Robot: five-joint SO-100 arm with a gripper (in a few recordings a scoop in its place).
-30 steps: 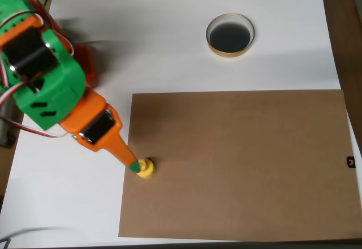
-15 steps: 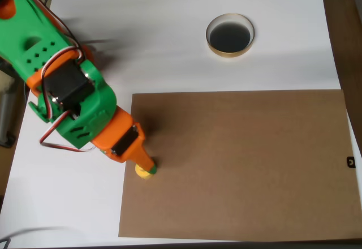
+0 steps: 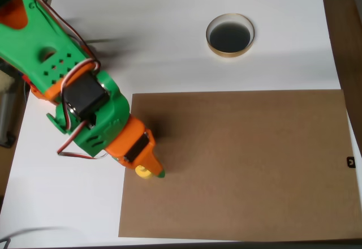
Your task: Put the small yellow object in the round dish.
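Since the earlier frames, the green and orange arm (image 3: pixel 85 102) has swung further over the brown mat (image 3: pixel 243 164), and the small yellow object (image 3: pixel 145 172) has shifted only a little near the mat's left edge. From the overhead view, the gripper (image 3: pixel 154 171) is right over the object and covers part of it; whether its jaws are open or closed on the piece, I cannot tell. Up on the white bench (image 3: pixel 169 62), the round dish (image 3: pixel 229 35) sits well apart from both.
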